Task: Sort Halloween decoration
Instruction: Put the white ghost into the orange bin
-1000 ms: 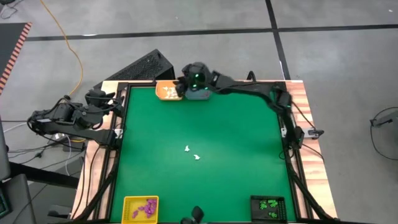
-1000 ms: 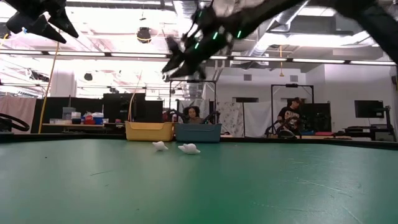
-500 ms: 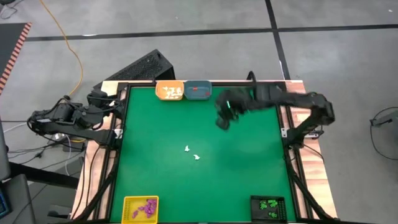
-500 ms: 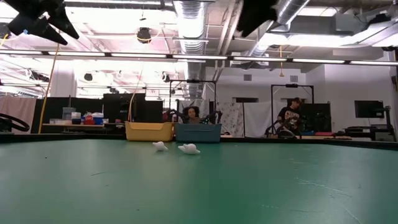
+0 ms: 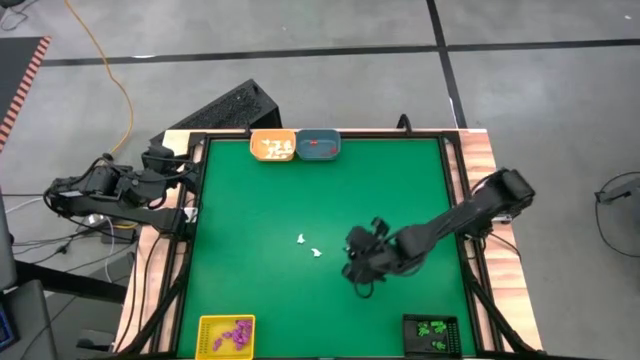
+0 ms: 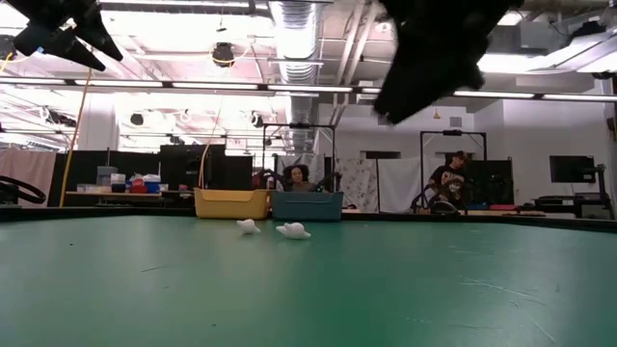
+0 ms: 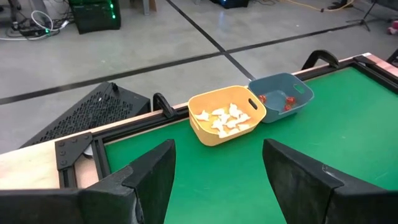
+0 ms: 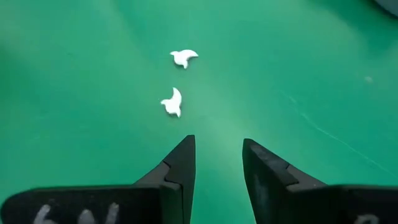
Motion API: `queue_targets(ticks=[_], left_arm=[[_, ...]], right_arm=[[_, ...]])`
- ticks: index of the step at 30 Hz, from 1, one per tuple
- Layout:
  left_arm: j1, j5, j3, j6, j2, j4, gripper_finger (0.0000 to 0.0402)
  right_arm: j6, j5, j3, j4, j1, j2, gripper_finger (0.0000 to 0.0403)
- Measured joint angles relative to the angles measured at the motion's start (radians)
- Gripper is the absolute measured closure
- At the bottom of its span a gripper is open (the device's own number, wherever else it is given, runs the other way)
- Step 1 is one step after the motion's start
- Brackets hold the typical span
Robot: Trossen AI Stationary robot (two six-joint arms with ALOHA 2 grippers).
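Observation:
Two white trinkets lie flat on the green mat near the table's middle; the low view shows them side by side. My right gripper hovers open just to their right, raised off the mat. In its wrist view the gripper points at the nearer trinket, with the other beyond it. My left gripper waits open over the table's far left edge.
At the far edge stand an orange tray of white pieces and a blue tray with red pieces. A yellow tray of purple pieces and a black tray of green pieces sit at the near edge. A black frame rims the mat.
My right gripper has swung from above the orange tray at the far edge toward the near side, passing over the mat's right half. It now hovers just right of the two white trinkets. The trinkets have not moved.

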Motion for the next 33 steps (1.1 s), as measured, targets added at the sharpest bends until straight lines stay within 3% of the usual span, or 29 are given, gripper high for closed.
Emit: queue_targets(ticks=[7, 13, 21, 29, 33], left_arm=[[0.0, 0.002, 0.0, 0.005, 0.0, 0.0, 0.017], [0.0, 0.005, 0.0, 0.022, 0.0, -0.004, 0.017], [0.0, 0.03, 0.0, 0.024, 0.0, -0.018, 0.017], [0.0, 0.03, 0.0, 0.023, 0.0, -0.026, 0.017], [0.0, 0.03, 0.0, 0.022, 0.001, -0.026, 0.017]], right_arm=[[-0.08, 0.026, -0.003, 0.329, -0.018, 0.24, 0.0261], [-0.19, 0.044, -0.003, 0.627, -0.054, 0.364, 0.0225], [-0.192, 0.079, -0.003, 0.675, -0.115, 0.408, 0.0172], [-0.214, 0.079, -0.004, 0.766, -0.095, 0.495, 0.0169], [-0.177, 0.136, -0.004, 0.79, -0.073, 0.545, 0.0168]])
